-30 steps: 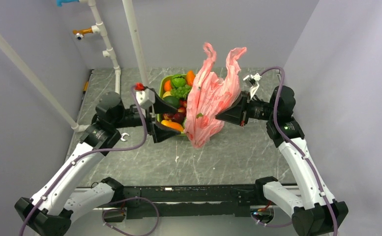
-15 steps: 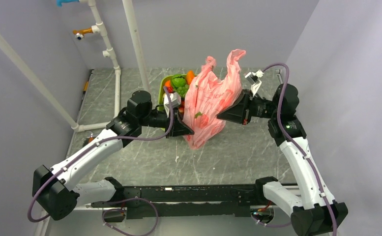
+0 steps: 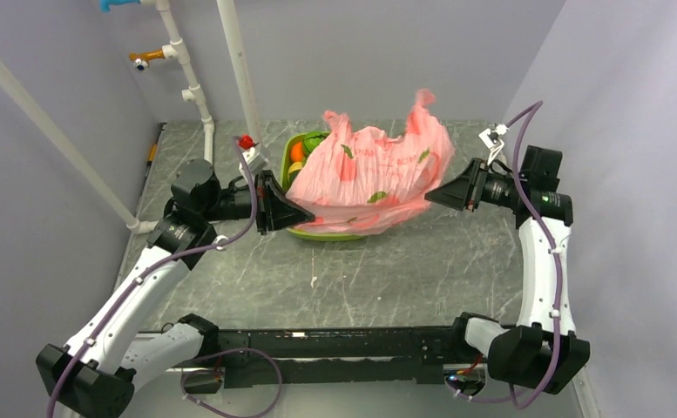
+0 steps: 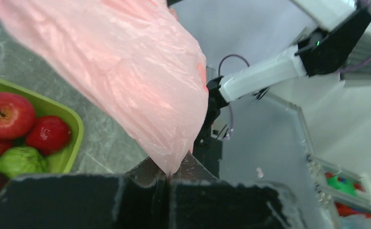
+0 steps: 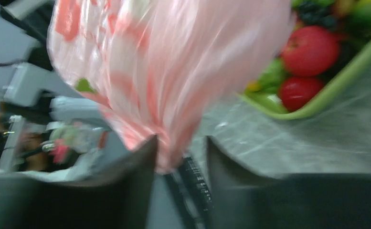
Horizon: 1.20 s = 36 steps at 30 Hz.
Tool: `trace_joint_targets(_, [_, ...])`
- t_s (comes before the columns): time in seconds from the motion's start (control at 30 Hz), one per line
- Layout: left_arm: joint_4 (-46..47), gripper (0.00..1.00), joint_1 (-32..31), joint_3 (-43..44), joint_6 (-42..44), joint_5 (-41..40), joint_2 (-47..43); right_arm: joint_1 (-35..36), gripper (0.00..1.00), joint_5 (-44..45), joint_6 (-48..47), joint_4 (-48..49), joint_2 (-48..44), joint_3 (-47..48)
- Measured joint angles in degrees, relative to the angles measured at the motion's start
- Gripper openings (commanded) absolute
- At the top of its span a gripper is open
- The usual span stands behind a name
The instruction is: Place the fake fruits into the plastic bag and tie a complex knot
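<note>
your left gripper (image 4: 166, 180) pinches the plastic bag (image 3: 369, 178); your right gripper (image 5: 178, 160) stands slightly parted around its other end.

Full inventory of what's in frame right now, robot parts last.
plastic bag: one, translucent pink with printing, stretched in the air between the two arms, over the tray
fake fruits: several, with red, green and orange showing, in the tray; most are hidden by the bag, so no full count
tray: one, lime green, on the table towards the back
table: one, grey marbled
pipes: three, white, back left
left fingers: black, shut on one corner of the bag
right fingers: black, apart, with the bag's other end between them; the wrist view is blurred
</note>
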Motion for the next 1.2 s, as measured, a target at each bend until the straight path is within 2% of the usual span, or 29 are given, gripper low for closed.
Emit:
trace_joint_targets(0.03, [1.1, 0.0, 0.2, 0.0, -2.6, 0.3, 0.8, -0.7, 0.86, 1.8, -0.5, 0.2, -0.3, 0.0])
trace_joint_targets(0.07, [2.5, 0.0, 0.4, 0.0, -4.9, 0.5, 1.5, -1.3, 0.95, 3.8, -1.9, 0.3, -0.6, 0.0])
trace_joint_targets(0.1, [4.0, 0.0, 0.7, 0.1, -7.6, 0.7, 2.4, -1.8, 0.99, 5.3, -2.8, 0.0, -1.2, 0.0])
trace_joint_targets(0.27, [10.4, 0.0, 0.7, 2.7, -20.7, 0.2, 8.6, -2.2, 1.0, 17.9, -11.4, 0.3, -9.2, 0.1])
trace_joint_targets(0.43, [11.0, 0.02, -1.1, 6.8, -30.9, -2.9, 13.4, 0.4, 1.0, 20.2, -16.2, 5.4, -19.1, 0.3])
trace_joint_targets(0.53, [10.6, 0.06, -3.6, 10.9, -36.3, -4.3, 17.0, 9.1, 1.0, 23.4, -17.8, 9.7, -20.8, 1.8])
trace_joint_targets(0.6, [10.3, 0.07, -5.3, 13.8, -39.4, -4.8, 19.7, 17.9, 1.0, 26.6, -20.1, 11.5, -18.7, 3.9])
trace_joint_targets(0.77, [7.9, 0.11, -8.2, 18.1, -43.5, -6.7, 23.9, 33.5, 1.0, 33.7, -24.7, 13.2, -11.7, 6.9])
trace_joint_targets(0.93, [7.0, 0.12, -9.4, 20.9, -45.0, -8.4, 25.2, 48.7, 0.98, 48.5, -29.6, 15.0, -7.5, 6.5])
trace_joint_targets(0.97, [6.6, 0.1, -9.6, 21.2, -45.2, -8.7, 25.2, 52.7, 0.9, 53.7, -31.0, 16.5, -7.4, 5.7])
trace_joint_targets(1.07, [5.7, 0.02, -10.1, 21.4, -45.3, -8.8, 25.0, 59.5, 0.47, 64.8, -34.5, 19.9, -7.7, 3.2])
trace_joint_targets(1.1, [5.0, 0.0, -10.0, 21.4, -45.1, -8.6, 24.8, 60.2, 0.21, 68.8, -35.3, 20.6, -7.8, 2.4])
trace_joint_targets(1.13, [4.2, 0.0, -9.6, 21.4, -44.6, -8.1, 24.4, 60.9, 0.01, 72.6, -35.9, 20.9, -7.9, 1.7])
trace_joint_targets(1.2, [3.5, 0.0, -7.3, 21.0, -42.8, -6.5, 23.1, 60.6, 0.0, 76.8, -37.2, 20.7, -8.3, 1.1])
